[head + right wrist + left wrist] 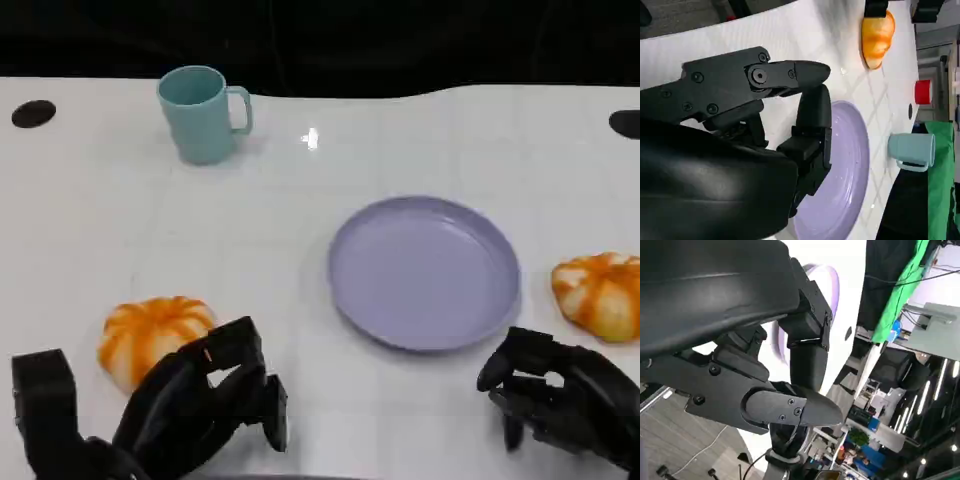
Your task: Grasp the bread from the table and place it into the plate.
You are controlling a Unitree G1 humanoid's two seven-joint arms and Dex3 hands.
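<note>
Bread (152, 335) lies on the white worktop (100, 230) just beyond the left hand (200, 405), whose nearly closed fingers (235, 345) hold nothing; a second bread (600, 293) sits right of the empty lilac plate (424, 272). The right hand (560, 395) hovers near the plate's front rim, fingers apart and empty. A teal mug (203, 113) stands well behind.

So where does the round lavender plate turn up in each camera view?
Head view: the round lavender plate lies right of centre on the white table, with nothing on it.
Left wrist view: an arc of its rim shows behind the left hand, near the upper middle.
Right wrist view: it sits at lower centre, partly behind the right hand.
Shared landmark: the teal mug in the head and right wrist views.
</note>
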